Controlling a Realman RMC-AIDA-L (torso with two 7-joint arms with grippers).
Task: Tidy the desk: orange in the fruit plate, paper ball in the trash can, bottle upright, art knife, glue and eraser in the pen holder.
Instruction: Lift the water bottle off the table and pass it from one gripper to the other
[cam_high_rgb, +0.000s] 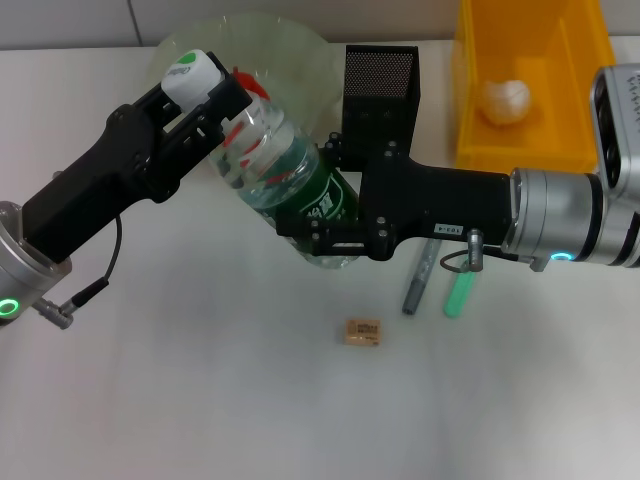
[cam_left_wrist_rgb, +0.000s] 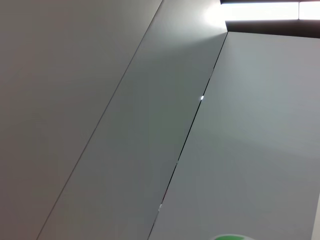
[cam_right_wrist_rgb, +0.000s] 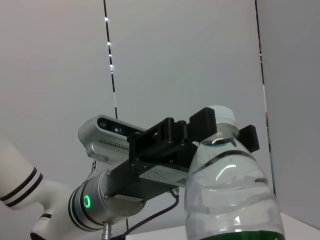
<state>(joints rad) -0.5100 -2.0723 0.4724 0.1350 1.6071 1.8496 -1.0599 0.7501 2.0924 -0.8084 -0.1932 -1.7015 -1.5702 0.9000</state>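
Note:
The bottle (cam_high_rgb: 275, 170) is held tilted above the table, cap (cam_high_rgb: 190, 70) up and to the left. My left gripper (cam_high_rgb: 215, 100) is closing on its neck just under the cap. My right gripper (cam_high_rgb: 325, 195) is shut on its lower body at the green label. The right wrist view shows the bottle (cam_right_wrist_rgb: 230, 195) with the left gripper (cam_right_wrist_rgb: 220, 131) around its neck. The eraser (cam_high_rgb: 362, 332) lies on the table in front. A grey art knife (cam_high_rgb: 418, 278) and a green glue stick (cam_high_rgb: 458, 292) lie under my right arm. The paper ball (cam_high_rgb: 505, 100) lies in the trash can (cam_high_rgb: 585, 150).
The fruit plate (cam_high_rgb: 300, 50) stands at the back behind the bottle; red-orange patches show through the bottle there. The pen holder (cam_high_rgb: 380, 75) stands right of the plate, close behind my right gripper. The left wrist view shows only a wall and a sliver of green cap (cam_left_wrist_rgb: 230, 237).

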